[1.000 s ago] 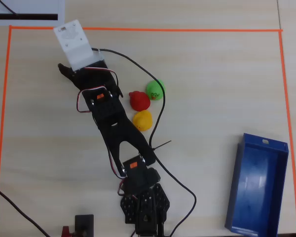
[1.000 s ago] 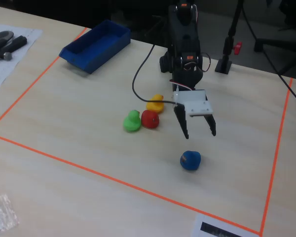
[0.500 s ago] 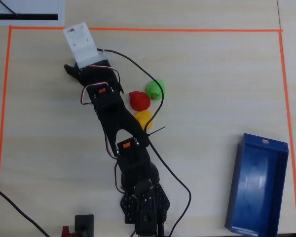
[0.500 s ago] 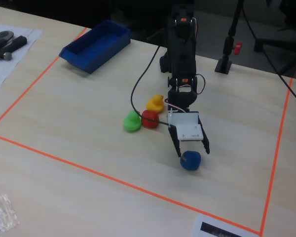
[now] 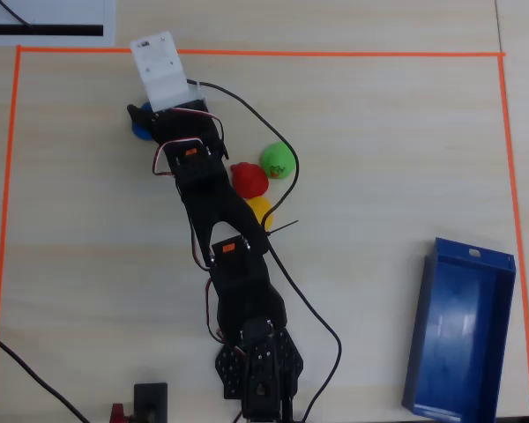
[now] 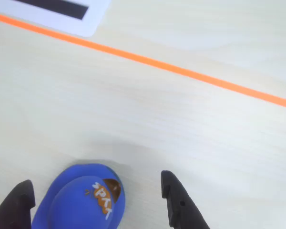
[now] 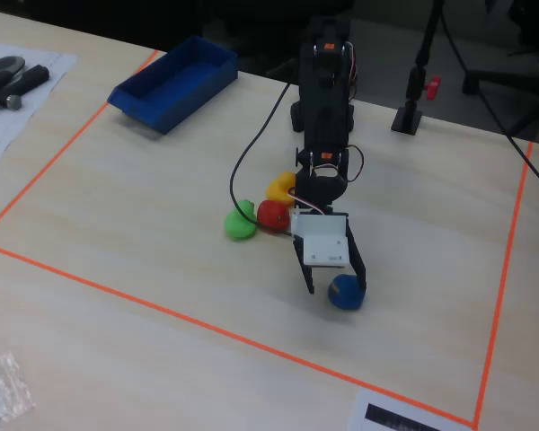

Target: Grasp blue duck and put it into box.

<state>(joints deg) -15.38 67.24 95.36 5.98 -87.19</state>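
Note:
The blue duck [image 6: 81,202] lies on the table between my open gripper's [image 6: 95,180] two black fingers; neither is seen touching it. In the fixed view the gripper [image 7: 335,280] is low over the table and straddles the duck [image 7: 346,293], which sits nearer the right-hand finger. From overhead the white wrist mount hides most of the gripper [image 5: 144,122], and only a sliver of the duck [image 5: 141,132] shows. The box [image 5: 463,330], a long dark-blue tray, stands far off at the lower right of the overhead view and at the back left [image 7: 172,83] of the fixed view.
A red duck [image 5: 249,179], a green duck [image 5: 278,160] and a yellow duck [image 5: 260,210] cluster beside the arm's middle. Orange tape [image 5: 264,53] frames the work area, and it passes just beyond the fingers in the wrist view. A black cable [image 5: 286,189] runs past the ducks.
The arm has stretched out and dropped from above the table down to the blue duck. The open fingers, earlier hanging short of the duck, now stand on either side of it.

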